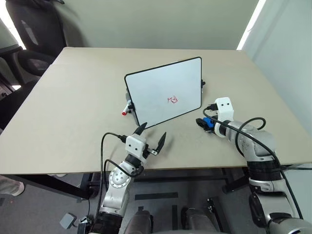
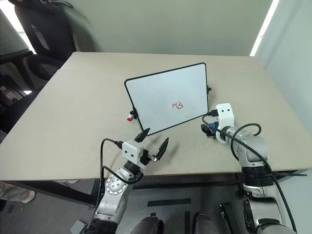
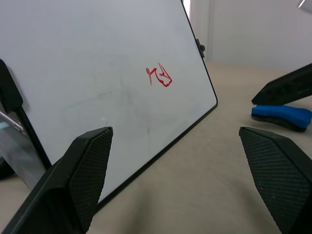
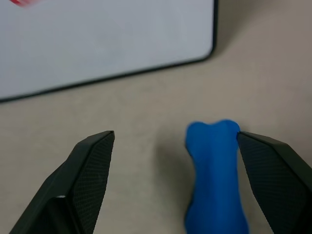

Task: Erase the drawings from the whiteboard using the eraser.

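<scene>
**Q:** What is the arrangement, and why are things set this way?

**A:** The whiteboard [image 1: 163, 92] stands propped and tilted back on the table [image 1: 68, 107], its face turned toward the robot, probably so that a gripper can wipe it from the front. The drawings [image 1: 173, 100], a small red scribble, sit low and right of centre on the board. The eraser [image 4: 214, 175], a blue block, lies flat on the table just beside the board's lower right corner, apart from the frame.

**Q:** What are the two grippers doing?

**A:** The right gripper [image 4: 178, 165] is angled down over the eraser with its fingers [image 4: 92, 180] spread wide. The eraser lies between them, close against one finger and well clear of the other, so nothing is grasped yet; the pose reads as an approach for pickup. The left gripper [image 1: 151, 137] hovers near the table's front edge, before the board's lower left corner, fingers released and empty, seemingly waiting.

**Q:** What is hidden or unclear?

**A:** In the head views the right wrist covers part of the eraser, leaving some of the blue in view. The near end of the eraser is cut off in the right wrist view, and whether the finger actually touches it cannot be told. The board's stand is mostly concealed behind it. A red-capped marker [image 1: 126, 110] peeps out at the board's left edge, its body partly hidden.
</scene>
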Tool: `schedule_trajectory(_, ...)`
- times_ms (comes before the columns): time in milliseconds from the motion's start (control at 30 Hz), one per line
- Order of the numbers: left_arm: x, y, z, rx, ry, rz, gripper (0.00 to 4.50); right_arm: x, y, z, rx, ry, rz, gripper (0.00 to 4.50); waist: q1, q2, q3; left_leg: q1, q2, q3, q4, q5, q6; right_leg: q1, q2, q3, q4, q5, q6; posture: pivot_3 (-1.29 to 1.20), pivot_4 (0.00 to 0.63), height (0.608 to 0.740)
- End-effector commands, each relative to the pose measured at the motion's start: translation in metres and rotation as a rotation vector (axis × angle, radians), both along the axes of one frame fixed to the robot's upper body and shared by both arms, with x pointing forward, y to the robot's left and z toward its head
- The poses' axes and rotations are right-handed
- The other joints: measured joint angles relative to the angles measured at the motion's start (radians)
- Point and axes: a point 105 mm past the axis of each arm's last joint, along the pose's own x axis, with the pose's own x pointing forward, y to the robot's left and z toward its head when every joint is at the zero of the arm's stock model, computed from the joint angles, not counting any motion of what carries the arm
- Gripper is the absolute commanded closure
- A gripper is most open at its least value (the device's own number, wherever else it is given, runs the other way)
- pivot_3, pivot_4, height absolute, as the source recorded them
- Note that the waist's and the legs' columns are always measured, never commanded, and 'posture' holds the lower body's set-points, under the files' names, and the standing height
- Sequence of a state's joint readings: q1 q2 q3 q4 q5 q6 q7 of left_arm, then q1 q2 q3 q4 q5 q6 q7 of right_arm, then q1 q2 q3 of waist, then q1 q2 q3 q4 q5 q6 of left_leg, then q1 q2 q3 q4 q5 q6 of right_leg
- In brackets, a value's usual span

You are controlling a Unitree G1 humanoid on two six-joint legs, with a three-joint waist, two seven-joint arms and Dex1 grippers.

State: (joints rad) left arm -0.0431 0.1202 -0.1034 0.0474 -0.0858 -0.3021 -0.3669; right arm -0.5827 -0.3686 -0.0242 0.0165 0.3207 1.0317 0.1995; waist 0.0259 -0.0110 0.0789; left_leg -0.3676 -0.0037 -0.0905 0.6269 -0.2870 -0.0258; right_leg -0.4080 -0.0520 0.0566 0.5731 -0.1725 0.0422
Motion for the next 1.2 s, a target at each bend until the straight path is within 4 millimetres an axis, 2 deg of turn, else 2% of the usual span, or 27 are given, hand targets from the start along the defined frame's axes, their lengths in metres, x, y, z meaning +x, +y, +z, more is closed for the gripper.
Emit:
schedule_trajectory(33, -0.003, -0.004, 0.014, -0.013, -0.053, -0.012, 0.00, 0.008, -0.008, 0.005, -0.037, -0.015, -0.021, 0.27, 0.000, 0.000, 0.000, 0.000, 0.000, 0.000, 0.000, -0.001, 0.001, 0.000, 0.000, 0.000, 0.000, 0.000, 0.000, 0.00, 0.150, 0.740)
schedule_trajectory(333, -0.007, -0.002, 0.015, -0.009, -0.059, -0.004, 0.00, 0.016, -0.015, 0.001, -0.049, -0.006, -0.033, 0.27, -0.001, 0.001, 0.001, 0.000, 0.000, 0.000, 0.000, -0.003, 0.001, 0.000, 0.000, 0.000, 0.000, 0.001, -0.002, 0.00, 0.150, 0.740)
schedule_trajectory(433, -0.008, -0.001, 0.016, -0.005, -0.061, -0.001, 0.00, 0.017, -0.015, 0.001, -0.058, -0.007, -0.025, 0.86, -0.001, 0.001, 0.001, 0.000, 0.000, 0.000, 0.000, -0.003, 0.001, 0.000, 0.000, 0.000, 0.000, 0.001, -0.002, 0.00, 0.150, 0.740)
schedule_trajectory(667, -0.008, 0.000, 0.016, -0.003, -0.062, 0.003, 0.00, 0.012, -0.012, -0.001, -0.077, 0.007, 0.002, 3.28, -0.001, 0.001, 0.001, 0.000, 0.000, 0.000, 0.000, -0.003, 0.001, 0.000, 0.000, 0.000, 0.000, 0.001, -0.003, 0.00, 0.150, 0.740)
schedule_trajectory(867, -0.008, -0.001, 0.016, -0.002, -0.060, -0.001, 0.00, 0.009, -0.013, -0.007, -0.098, 0.023, 0.003, 3.28, -0.001, 0.001, 0.001, 0.000, 0.000, 0.000, 0.000, -0.003, 0.001, 0.000, 0.000, 0.000, 0.000, 0.001, -0.003, 0.00, 0.150, 0.740)
schedule_trajectory(1033, -0.007, -0.001, 0.016, 0.000, -0.060, -0.002, 0.00, 0.010, -0.012, -0.002, -0.089, 0.009, 0.003, 4.06, -0.001, 0.001, 0.001, 0.000, 0.000, 0.000, 0.000, -0.003, 0.001, 0.000, 0.000, 0.000, 0.000, 0.001, -0.003, 0.00, 0.150, 0.740)
schedule_trajectory(1200, -0.007, -0.002, 0.016, 0.005, -0.061, -0.004, 0.00, 0.009, -0.010, 0.006, -0.098, -0.026, 0.019, 4.11, -0.001, 0.001, 0.001, 0.000, 0.000, 0.000, 0.000, -0.003, 0.001, 0.000, 0.000, 0.000, 0.000, 0.001, -0.003, 0.00, 0.150, 0.740)
